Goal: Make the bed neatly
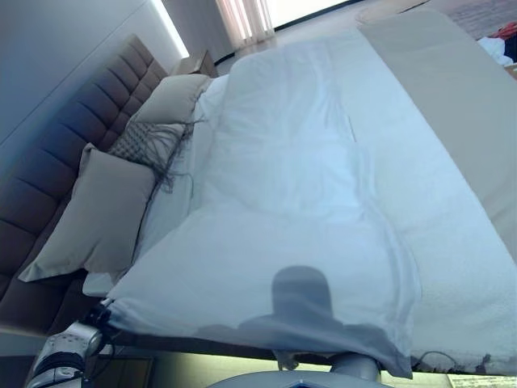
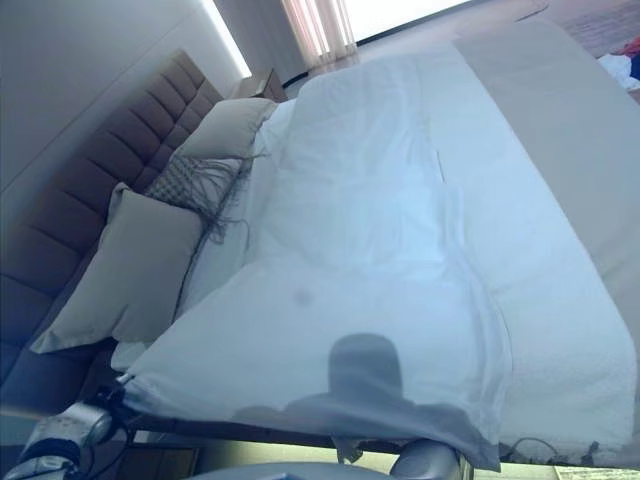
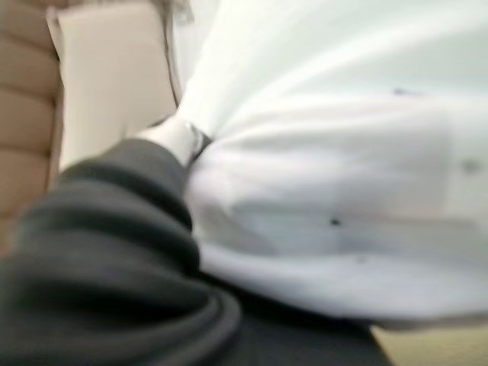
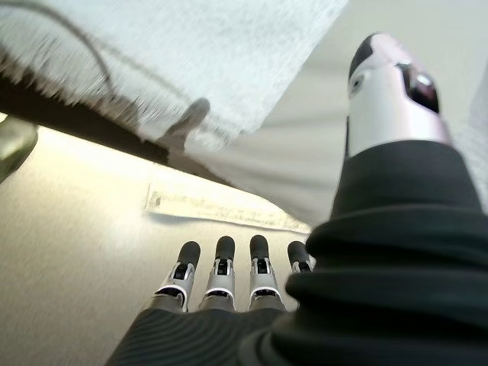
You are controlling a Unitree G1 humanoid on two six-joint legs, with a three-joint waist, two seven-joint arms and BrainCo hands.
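Grey tufted headboard (image 1: 56, 170) behind white duvet (image 1: 299, 202) (pillows (image 1: 101, 214) alongside).

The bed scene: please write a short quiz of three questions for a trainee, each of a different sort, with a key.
1. True or false: the white duvet is gathered in the left hand at the corner nearest the pillows.
2. Multiple choice: what does the right hand hold? A) the duvet B) a pillow C) nothing, its fingers are straight
3. Fill in: between the two large beige pillows against the headboard lies a small ____ cushion with dark fringes.

Key: 1 true; 2 C; 3 patterned.
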